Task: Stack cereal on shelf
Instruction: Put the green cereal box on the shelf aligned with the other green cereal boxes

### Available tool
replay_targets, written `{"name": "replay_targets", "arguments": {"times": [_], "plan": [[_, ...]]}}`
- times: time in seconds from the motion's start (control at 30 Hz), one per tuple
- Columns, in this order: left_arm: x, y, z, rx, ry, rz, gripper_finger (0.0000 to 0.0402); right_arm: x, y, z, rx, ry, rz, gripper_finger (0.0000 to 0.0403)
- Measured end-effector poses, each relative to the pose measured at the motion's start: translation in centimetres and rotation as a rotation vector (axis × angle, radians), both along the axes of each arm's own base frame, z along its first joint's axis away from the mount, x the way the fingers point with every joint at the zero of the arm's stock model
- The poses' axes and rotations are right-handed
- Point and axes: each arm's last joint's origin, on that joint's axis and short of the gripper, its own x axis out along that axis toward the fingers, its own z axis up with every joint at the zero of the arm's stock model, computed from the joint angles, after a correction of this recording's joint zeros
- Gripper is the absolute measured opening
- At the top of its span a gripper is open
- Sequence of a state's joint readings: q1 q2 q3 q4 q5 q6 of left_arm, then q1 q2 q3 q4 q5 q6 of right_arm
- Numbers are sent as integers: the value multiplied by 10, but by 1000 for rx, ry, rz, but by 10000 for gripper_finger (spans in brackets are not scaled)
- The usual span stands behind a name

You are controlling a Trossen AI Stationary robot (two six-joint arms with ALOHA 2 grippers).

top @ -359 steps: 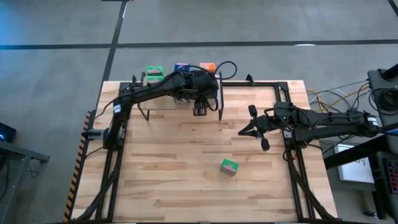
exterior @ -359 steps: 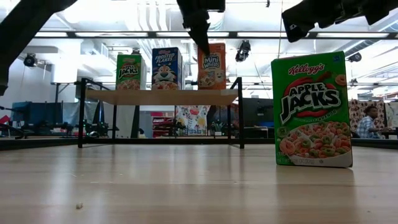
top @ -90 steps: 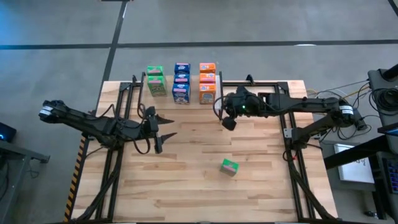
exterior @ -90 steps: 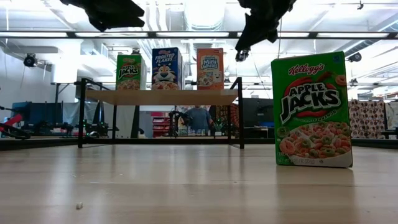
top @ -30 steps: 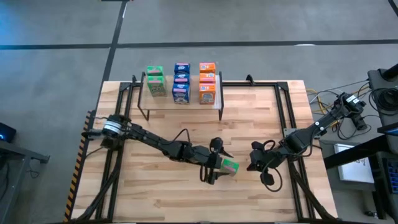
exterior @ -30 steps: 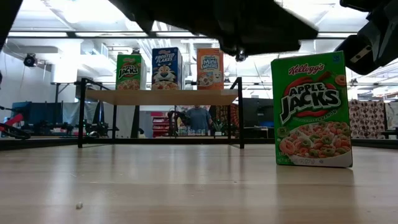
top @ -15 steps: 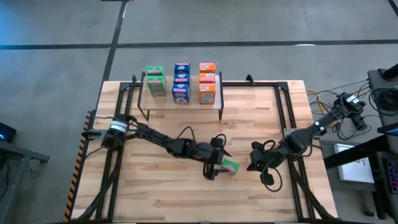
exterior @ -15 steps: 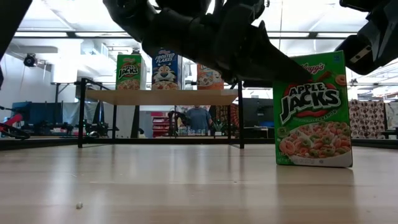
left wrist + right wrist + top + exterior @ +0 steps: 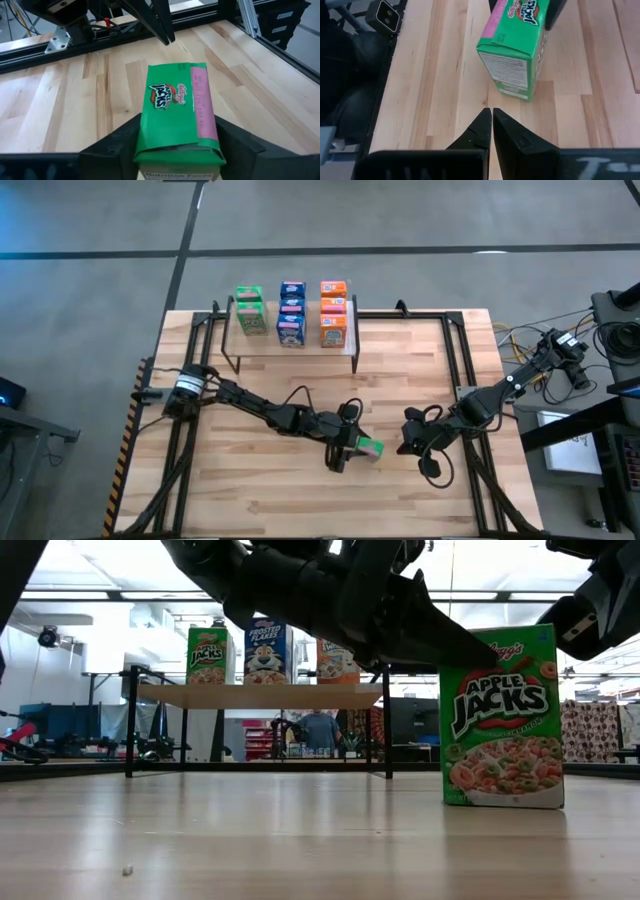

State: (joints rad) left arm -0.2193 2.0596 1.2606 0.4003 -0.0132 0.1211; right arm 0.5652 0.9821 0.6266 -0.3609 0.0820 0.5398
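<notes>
One green cereal box (image 9: pixel 500 715) stands upright on its bottom on the tabletop, right of centre (image 9: pixel 370 447). My left gripper (image 9: pixel 343 450) reaches it from the left, its fingers (image 9: pixel 117 145) on either side of the box's top (image 9: pixel 175 105). My right gripper (image 9: pixel 491 112) hangs shut just right of that box (image 9: pixel 512 55), touching nothing. The shelf (image 9: pixel 260 695) stands at the far edge and carries green (image 9: pixel 250 310), blue (image 9: pixel 292 310) and orange (image 9: pixel 333 310) cereal boxes. My left gripper pinches the green box between its two fingers, near the top. One finger lies on the printed front at its upper left corner (image 9: pixel 482 658); the other is behind the box, hidden. The fingers come from the table's left, slanting slightly down. The box stands upright on the table.
My right arm (image 9: pixel 480 405) stretches in from the table's right edge, with cables beside it. Black frame rails (image 9: pixel 460 370) run along both sides of the table. Bare wood lies between the shelf and the green box (image 9: pixel 300 395).
My left gripper has come down and far across toward the green box, and its fingers have drawn in onto the box's upper part. The box still stands on the table. My right arm has come down and moved sideways.
</notes>
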Motion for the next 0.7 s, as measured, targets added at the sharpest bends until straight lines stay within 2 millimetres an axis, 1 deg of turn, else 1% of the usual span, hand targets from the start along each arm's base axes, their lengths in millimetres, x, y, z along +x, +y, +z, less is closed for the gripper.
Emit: {"name": "replay_targets", "arguments": {"times": [0.13, 0.27, 0.33, 0.4, 0.53, 0.63, 0.7], "plan": [[-1, -1, 3, 0, -1, -3, 160, 0, 0, 0, -5, -3, -4, 9], [-4, 0, 8, 18, 20, -8, 150, 0, -1, 0, -22, -14, -8, 9], [-9, 1, 15, 43, 50, -19, 151, 1, -1, 0, -27, -19, -7, 9], [-17, 3, 27, 77, 89, -34, 152, 1, -1, 0, -39, -25, -9, 9], [-45, 9, 62, 138, 141, -61, 153, 2, -1, 1, -65, -51, 7, 9], [-76, 17, 89, 170, 154, -52, 153, 4, 0, 4, -106, -115, 37, 9], [-99, 23, 106, 184, 131, -21, 153, 6, 1, 6, -141, -166, 62, 9]]}}
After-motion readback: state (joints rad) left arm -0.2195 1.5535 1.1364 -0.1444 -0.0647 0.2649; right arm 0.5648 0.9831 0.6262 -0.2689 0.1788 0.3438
